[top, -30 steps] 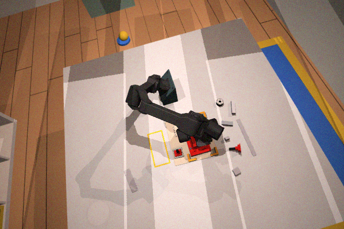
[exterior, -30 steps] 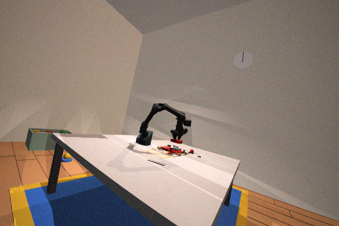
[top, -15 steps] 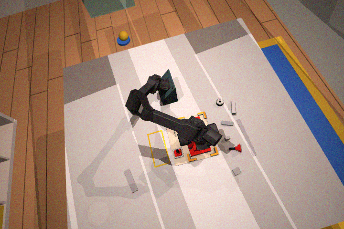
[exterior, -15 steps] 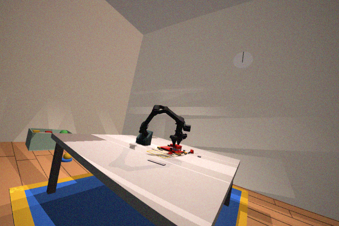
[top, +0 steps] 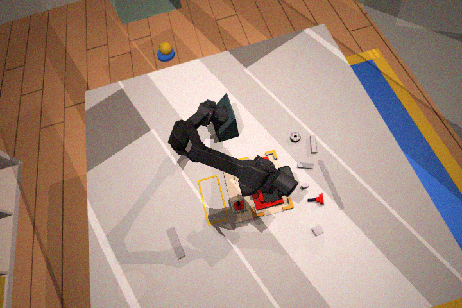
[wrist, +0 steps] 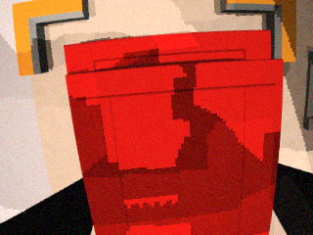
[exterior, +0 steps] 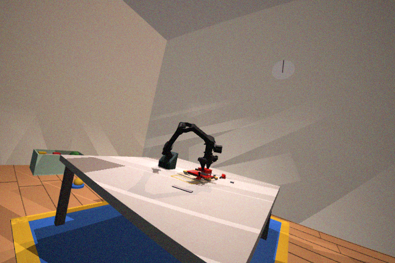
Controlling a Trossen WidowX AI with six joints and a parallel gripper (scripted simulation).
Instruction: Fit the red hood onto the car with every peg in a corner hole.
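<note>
My gripper [top: 271,196] [exterior: 205,167] [wrist: 180,181] points down and is shut on the red hood [exterior: 206,170] [wrist: 147,137]. The hood is over the deck of the red chassis [top: 269,205] [exterior: 192,172] [wrist: 220,41], low and close to it. In the wrist view the hood fills the middle, roughly square to the chassis, whose end shows beyond its far edge. The chassis sits on the pale jig board [top: 231,181] [wrist: 147,14] between orange corner brackets [top: 288,204] [wrist: 23,29]. The engine, pegs and corner holes are hidden, so I cannot tell whether any peg is in a hole.
A small red part with a black knob [top: 238,205] stands at the board's side, near a yellow outline [top: 203,201]. A red part with a black shaft [top: 319,199], a wheel [top: 295,136], a long grey bar [top: 330,185] and several grey blocks lie on the opposite side.
</note>
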